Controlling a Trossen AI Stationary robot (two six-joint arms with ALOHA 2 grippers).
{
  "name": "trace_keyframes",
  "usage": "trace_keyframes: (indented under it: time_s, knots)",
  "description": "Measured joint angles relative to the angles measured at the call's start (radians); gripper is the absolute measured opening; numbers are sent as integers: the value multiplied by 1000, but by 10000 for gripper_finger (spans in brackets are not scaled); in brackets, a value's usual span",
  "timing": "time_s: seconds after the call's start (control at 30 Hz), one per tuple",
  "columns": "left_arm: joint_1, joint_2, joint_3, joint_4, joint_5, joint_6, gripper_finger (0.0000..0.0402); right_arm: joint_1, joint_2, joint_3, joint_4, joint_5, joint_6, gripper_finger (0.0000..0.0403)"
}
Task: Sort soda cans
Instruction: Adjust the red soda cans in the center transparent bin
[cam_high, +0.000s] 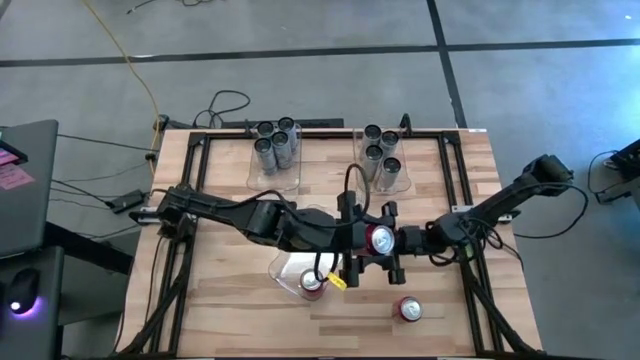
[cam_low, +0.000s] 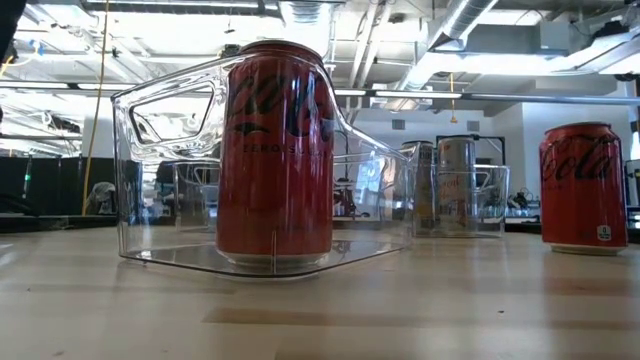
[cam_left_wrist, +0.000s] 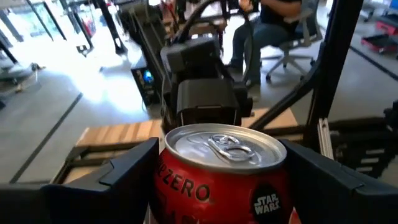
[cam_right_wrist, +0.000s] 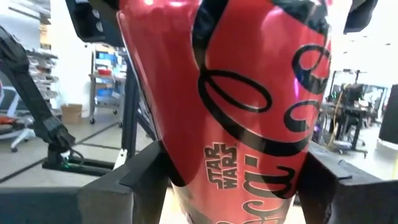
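A red can is standing upright, silver top skyward (black script, Star Wars badge), with the left gripper and right gripper both clamping it.

The red cylindrical soda can with a silver top, seen from above between the two dark arms, carries black script lettering, black "ZERO" and a small "STAR WARS" mark in white on black. A second red can with black script stands inside a clear plastic bin. A third red can with a silver top stands near the front edge of the pale, striped wooden surface. Two clusters of silver-grey cans with dark tops fill clear bins at the far edge. A yellow tag shows beside the black jaws.
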Motion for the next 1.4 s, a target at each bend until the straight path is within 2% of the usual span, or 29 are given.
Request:
trace_keyframes:
  time_s: [0.1, 0.2, 0.3, 0.43, 0.57, 0.7, 0.83, 0.97, 1.1, 1.2, 1.4]
  knots:
    - [10, -3, 2, -54, 10, -17, 299, 0, -1, 0, -38, 40, 6, 269]
    - [12, -11, 2, -130, -26, -23, 342, -8, -2, 0, -114, 144, 20, 269]
    - [19, -22, 16, -219, -77, -41, 374, -41, -2, 0, -213, 177, 77, 269]
    - [26, -54, 23, -350, -128, -95, 384, -91, -2, 0, -300, 178, 148, 269]
    - [63, -76, 23, -520, -121, -208, 386, -127, -2, 0, -354, 176, 182, 269]
    - [128, -77, 10, -671, -1, -260, 387, -157, 1, 0, -379, 169, 208, 269]
    - [179, -56, -44, -667, 81, -204, 387, -191, 1, 0, -415, 114, 271, 269]
    - [187, -58, -90, -617, 84, -90, 388, -223, 1, 0, -492, 105, 334, 269]
    - [180, -59, -92, -598, 85, 4, 388, -272, 1, 0, -575, 23, 390, 269]
    - [179, -59, -92, -555, 86, 65, 388, -284, 1, 0, -578, 18, 392, 269]
    - [204, -59, -107, -473, 172, 63, 388, -275, 1, 0, -571, 13, 367, 269]
